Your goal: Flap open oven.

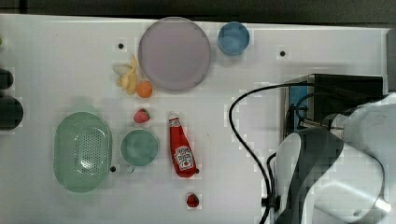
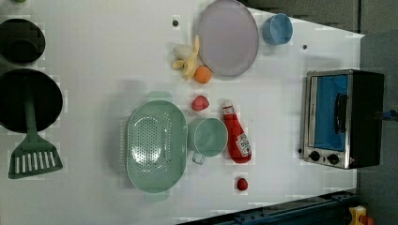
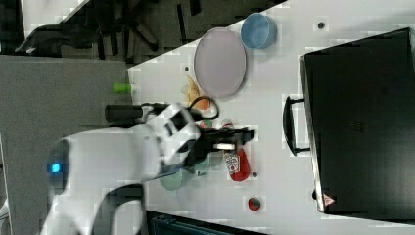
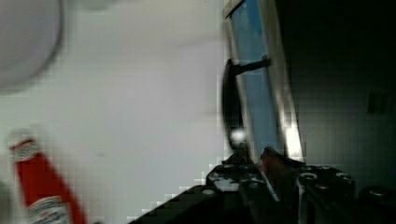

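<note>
A white table point(image 2: 94, 56) is seen with an oven point(image 2: 345, 117) standing at the left view's right edge. Its blue glass door point(image 2: 331, 112) is shut, and a dark bar handle point(image 2: 339, 112) runs across it. Two black knobs point(image 2: 324, 157) sit at one end of the front.

In the right view, a white robot arm point(image 3: 122, 152) is stretched toward the oven, and its black claw point(image 3: 240, 137) is held above the table, well apart from the handle point(image 3: 288, 125). In the wrist view, the claw point(image 4: 261, 179) is seen just short of the door and handle point(image 4: 231, 107). The claw is nearly clenched, with only a narrow gap, and nothing is grasped in it.

The main risk is judged to be a missed handle: with so narrow a gap, the bar may be struck rather than straddled, and the door may be pushed instead of pulled. If the pull is made too straight and not along the door's swing, the light oven may be dragged across the table.

A ketchup bottle point(image 2: 237, 136) lies to the left of the arm and the oven, with a small red fruit point(image 2: 242, 183) near it; either could be knocked by a low approach. Farther off are a green mug point(image 2: 208, 137), a green colander point(image 2: 155, 146), a strawberry point(image 2: 200, 103), an orange point(image 2: 202, 74), a banana point(image 2: 187, 58), a grey plate point(image 2: 227, 37) and a blue cup point(image 2: 277, 29). Nothing is placed directly in front of the door.
</note>
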Motion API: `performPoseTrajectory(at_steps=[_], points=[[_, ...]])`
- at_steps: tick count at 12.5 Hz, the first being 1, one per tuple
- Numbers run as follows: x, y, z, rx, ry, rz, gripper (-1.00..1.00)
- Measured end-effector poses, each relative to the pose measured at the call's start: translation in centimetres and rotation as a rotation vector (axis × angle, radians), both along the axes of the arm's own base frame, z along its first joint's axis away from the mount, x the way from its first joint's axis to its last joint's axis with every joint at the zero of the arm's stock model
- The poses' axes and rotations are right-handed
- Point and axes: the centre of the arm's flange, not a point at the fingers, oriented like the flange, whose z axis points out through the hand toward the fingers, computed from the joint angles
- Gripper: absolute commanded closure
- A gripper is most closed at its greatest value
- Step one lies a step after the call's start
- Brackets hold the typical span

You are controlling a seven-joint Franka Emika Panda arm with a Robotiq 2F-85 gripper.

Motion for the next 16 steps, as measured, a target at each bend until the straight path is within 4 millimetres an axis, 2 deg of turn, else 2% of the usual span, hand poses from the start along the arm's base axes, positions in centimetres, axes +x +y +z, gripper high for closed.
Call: performPoseTrajectory(at_steps=[2, 7, 11, 13, 16], points=[[0.1, -0.9, -2.8, -0.022, 0.001, 0.065, 0.65], [0.4, -1.0, -9.2, -0.078, 0.003, 0.137, 0.65], [-1.1, -1.2, -15.2, -0.09, 0.038, 0.15, 0.65], [-0.9, -1.4, -15.9, -0.103, 0.025, 0.149, 0.65], [-0.7, -0.9, -16.0, -0.125, 0.034, 0.182, 0.65]])
